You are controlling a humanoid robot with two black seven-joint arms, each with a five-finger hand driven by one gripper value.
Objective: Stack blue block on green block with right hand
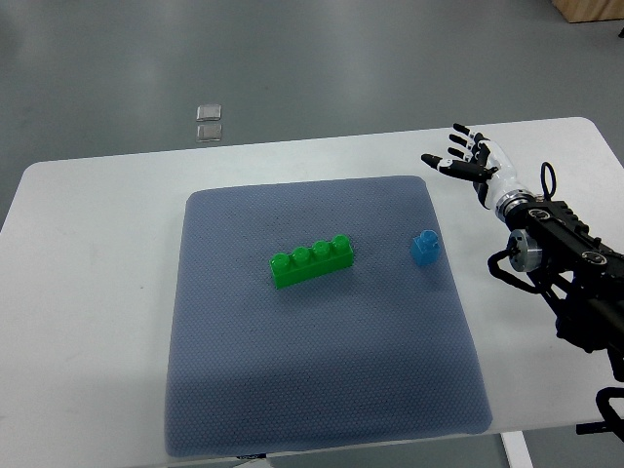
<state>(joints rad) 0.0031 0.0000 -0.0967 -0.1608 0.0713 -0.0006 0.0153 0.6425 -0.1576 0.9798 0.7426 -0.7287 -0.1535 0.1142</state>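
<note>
A long green block (pixel 312 260) with a row of studs lies slightly slanted near the middle of the blue-grey mat (pixel 312 390). A small blue block (pixel 425 248) stands on the mat to its right, with a clear gap between the two. My right hand (pixel 466 156) hovers over the white table beyond the mat's far right corner, above and to the right of the blue block. Its fingers are spread and hold nothing. The black right forearm (pixel 561 253) comes in from the right edge. The left arm does not show.
The white table (pixel 88 292) carries the mat, with bare strips left and right of it. Two small clear squares (pixel 209 122) lie on the grey floor beyond the table's far edge. A wooden corner (pixel 590 10) shows at the top right.
</note>
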